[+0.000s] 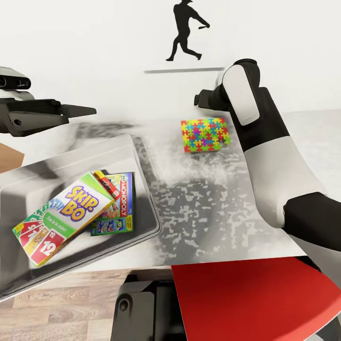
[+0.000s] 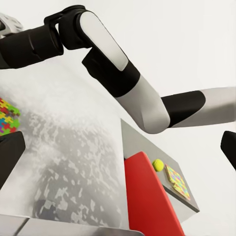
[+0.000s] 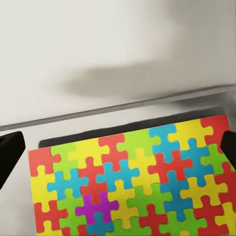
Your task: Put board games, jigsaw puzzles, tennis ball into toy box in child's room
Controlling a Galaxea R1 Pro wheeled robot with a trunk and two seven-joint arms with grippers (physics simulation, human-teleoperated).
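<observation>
From the head view, the toy box (image 1: 142, 156), a see-through greyish bin, sits on the left part of the light grey table (image 1: 213, 208) and holds three board games: the Skip-Bo box (image 1: 66, 215) lying tilted on top, a Monopoly box (image 1: 117, 203) beneath and beside it, and a third small box (image 1: 106, 182) wedged between them, mostly covered. Further back on the table, near the white wall with its baseball-player silhouette (image 1: 186, 31), lies a jigsaw puzzle (image 1: 205, 134), flat and apart from the bin. The left gripper (image 1: 78, 111) hangs above the bin's far corner; its opening cannot be judged from here. The right arm (image 1: 265, 156) reaches toward the puzzle, its gripper hidden behind the forearm. A red chair (image 1: 246, 303) stands at the near edge. In the left wrist view, dark fingertips (image 2: 10, 155) at both edges stand wide apart, holding nothing; a tennis ball (image 2: 158, 164) and a second jigsaw puzzle (image 2: 178, 182) rest just beside each other on the lower grey section of the table. In the right wrist view, the first puzzle lies directly below, and the fingertips (image 3: 9, 152) stand wide at either side of it, not closed on it.
</observation>
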